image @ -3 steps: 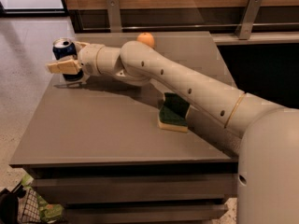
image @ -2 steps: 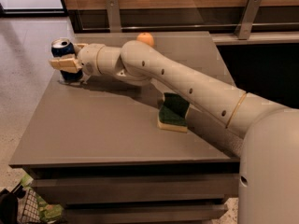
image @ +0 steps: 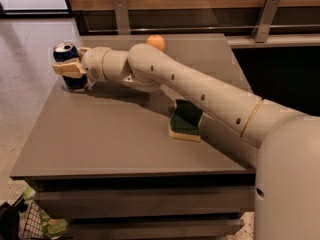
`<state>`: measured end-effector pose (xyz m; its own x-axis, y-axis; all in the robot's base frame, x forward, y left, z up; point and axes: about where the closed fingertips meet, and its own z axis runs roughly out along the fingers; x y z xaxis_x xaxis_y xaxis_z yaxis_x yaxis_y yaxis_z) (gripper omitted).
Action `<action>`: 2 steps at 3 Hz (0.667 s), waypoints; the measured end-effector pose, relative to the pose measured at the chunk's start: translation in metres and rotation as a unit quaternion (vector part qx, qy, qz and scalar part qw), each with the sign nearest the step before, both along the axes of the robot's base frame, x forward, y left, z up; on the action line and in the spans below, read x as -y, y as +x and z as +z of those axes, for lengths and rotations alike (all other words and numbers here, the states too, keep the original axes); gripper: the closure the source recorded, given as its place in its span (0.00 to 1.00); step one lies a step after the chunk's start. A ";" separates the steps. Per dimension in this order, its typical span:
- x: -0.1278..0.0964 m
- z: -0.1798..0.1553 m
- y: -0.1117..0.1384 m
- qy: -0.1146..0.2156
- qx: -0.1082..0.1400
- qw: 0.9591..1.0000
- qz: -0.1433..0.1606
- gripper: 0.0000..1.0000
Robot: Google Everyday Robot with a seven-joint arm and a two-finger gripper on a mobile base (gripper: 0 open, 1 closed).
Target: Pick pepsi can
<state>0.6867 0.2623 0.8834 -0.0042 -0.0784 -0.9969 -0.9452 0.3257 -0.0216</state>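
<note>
The pepsi can (image: 64,50), dark blue with a silver top, stands at the far left edge of the grey table (image: 100,139). My gripper (image: 68,60) reaches in from the right and is shut on the can. One tan finger (image: 67,69) crosses its front and the other shows behind it. The lower part of the can shows below the finger, close to the table top. I cannot tell if it touches the table.
An orange (image: 156,42) sits at the table's back behind my arm. A green and yellow sponge (image: 186,120) lies mid-table under my forearm. The table's left edge drops to the floor beside the can. A wire basket (image: 25,224) stands at bottom left.
The gripper and the can have hardly moved. The sponge and orange have not moved.
</note>
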 end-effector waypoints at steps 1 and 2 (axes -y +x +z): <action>-0.001 0.000 -0.001 0.000 0.000 1.000 0.001 1.00; 0.000 0.014 -0.003 0.000 0.015 1.000 0.022 1.00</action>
